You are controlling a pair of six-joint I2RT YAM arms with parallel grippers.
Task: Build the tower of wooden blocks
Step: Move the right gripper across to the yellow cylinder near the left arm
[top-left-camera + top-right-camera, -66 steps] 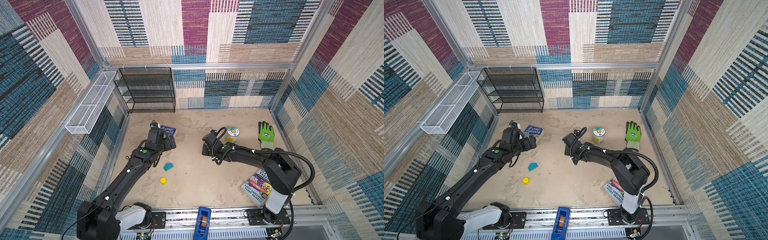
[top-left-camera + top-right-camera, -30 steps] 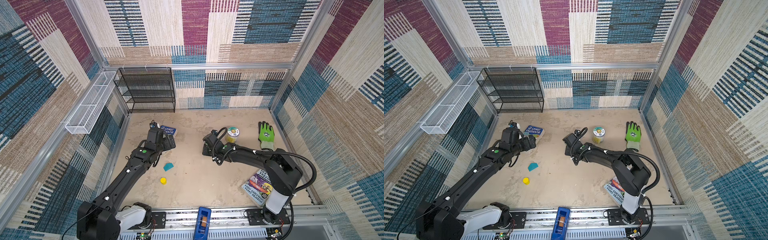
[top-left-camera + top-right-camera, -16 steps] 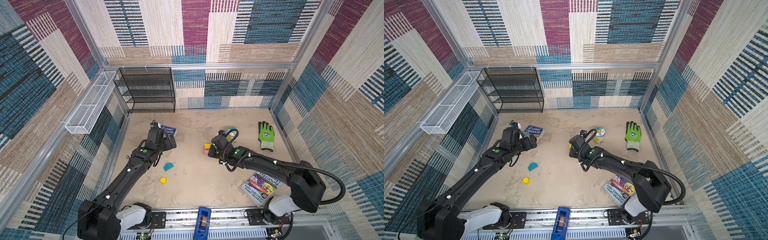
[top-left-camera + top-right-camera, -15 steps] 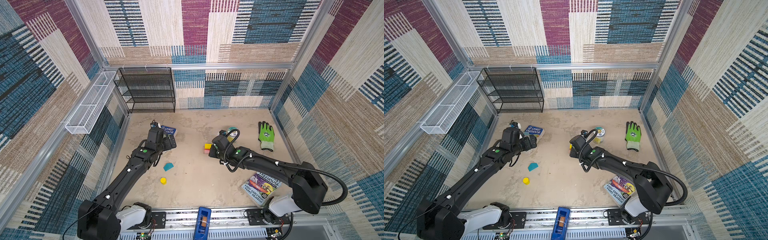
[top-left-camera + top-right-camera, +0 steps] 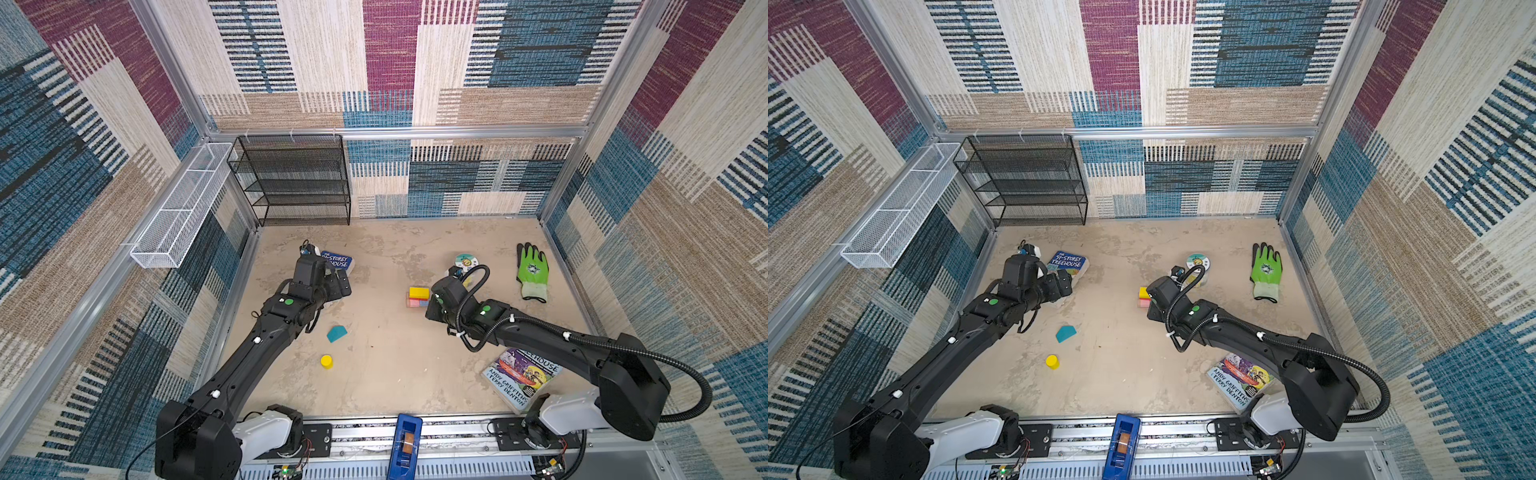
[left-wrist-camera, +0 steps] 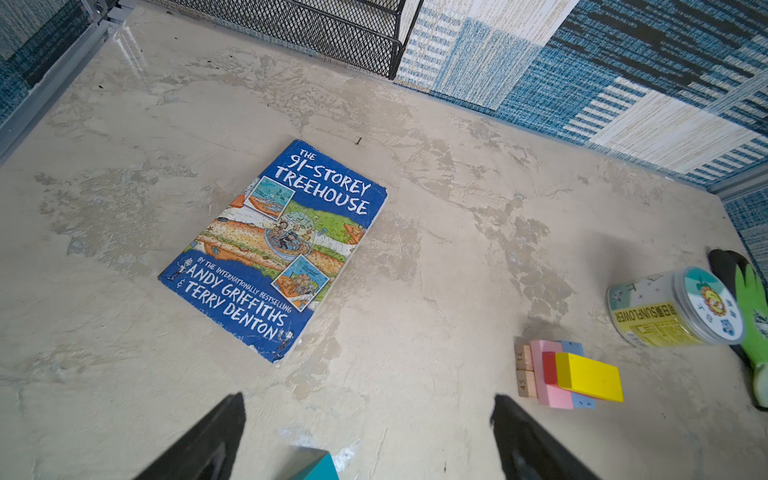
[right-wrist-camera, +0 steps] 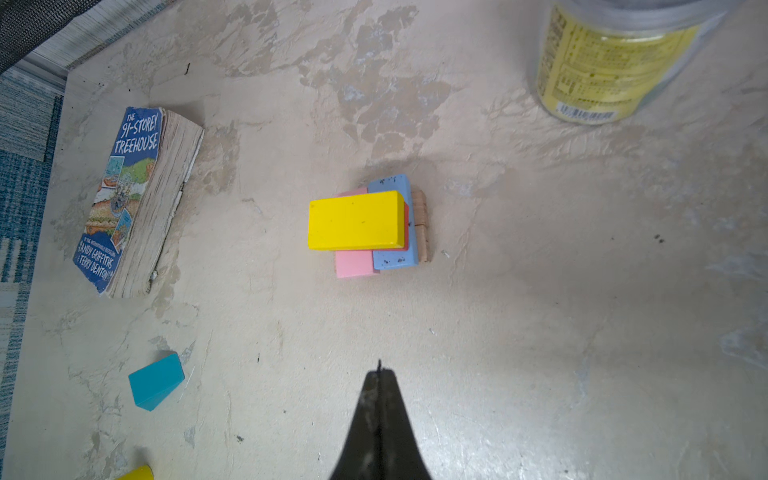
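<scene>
The tower (image 5: pixel 417 297) (image 5: pixel 1144 298) stands mid-table. The right wrist view shows its layers: a plain wood block at the bottom, pink and light blue slabs, a red one, and a yellow slab (image 7: pixel 356 220) on top. My right gripper (image 7: pixel 379 370) is shut and empty, a short way back from the tower (image 7: pixel 395 253). A teal house piece (image 5: pixel 336 333) (image 7: pixel 156 380) and a yellow cylinder (image 5: pixel 326 361) (image 5: pixel 1052 361) lie loose on the left. My left gripper (image 6: pixel 368 405) is open and empty over bare table, just beyond the teal piece (image 6: pixel 316 467) and left of the tower (image 6: pixel 569 374).
A blue paperback (image 5: pixel 338 261) (image 6: pixel 274 249) lies by the left gripper and another book (image 5: pixel 521 376) at the front right. A yellow jar (image 5: pixel 466 262) (image 7: pixel 611 62) and a green glove (image 5: pixel 532 270) sit behind the tower. A black mesh rack (image 5: pixel 295 183) and a white wire basket (image 5: pixel 183 208) stand at the back left.
My right gripper has drawn back from the tower toward the front right, uncovering the yellow top slab. The left arm has hardly moved.
</scene>
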